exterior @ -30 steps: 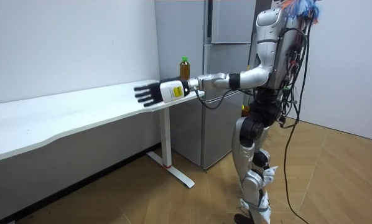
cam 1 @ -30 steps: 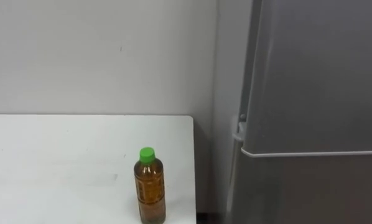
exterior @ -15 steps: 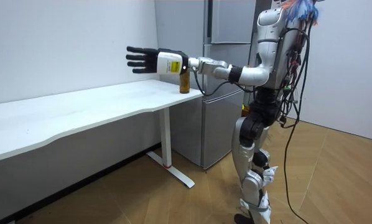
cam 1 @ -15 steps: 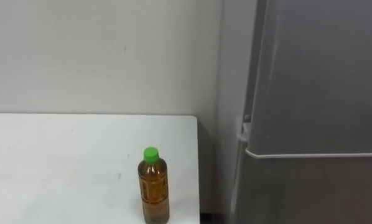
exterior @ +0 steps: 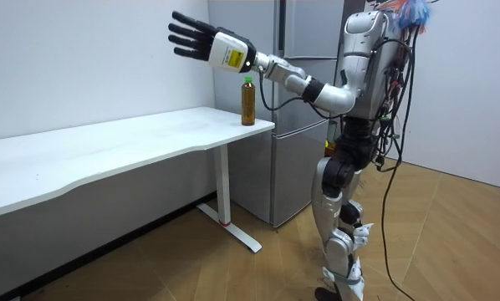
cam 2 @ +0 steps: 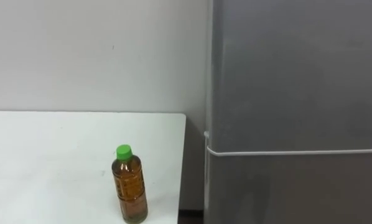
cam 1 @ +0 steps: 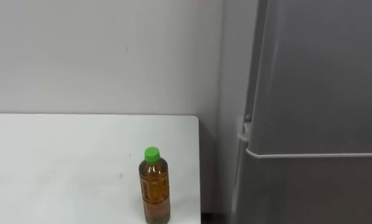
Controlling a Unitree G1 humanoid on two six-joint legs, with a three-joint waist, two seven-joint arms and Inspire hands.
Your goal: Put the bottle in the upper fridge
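- The bottle (cam 1: 154, 190) stands upright on the white table (cam 1: 55, 155), close to the table's right end and near its front edge. Nothing touches it.
- It has a green cap, and its brown contents fill it almost to the neck.
- The left hand (exterior: 198, 38) is held high above the table at the end of an outstretched arm. Its fingers are straight and spread wide, and it has hold of nothing.
- In the room view that hand is well above the bottle's cap and farther along the table towards the room view's left, well apart from the bottle.
- The grey fridge (cam 1: 316, 87) stands just beyond the table's right end, with a narrow gap between its side and the table edge.
- A pale seam across the fridge front divides the upper door from the lower one. Both doors are closed, and the seam sits a little above the level of the table top.
- A plain light wall (cam 1: 99, 56) runs along the far edge of the table.
- The robot stands upright on the wooden floor (exterior: 233, 276) off the table's right end, near the corner where the bottle stands, its chest turned towards the table.
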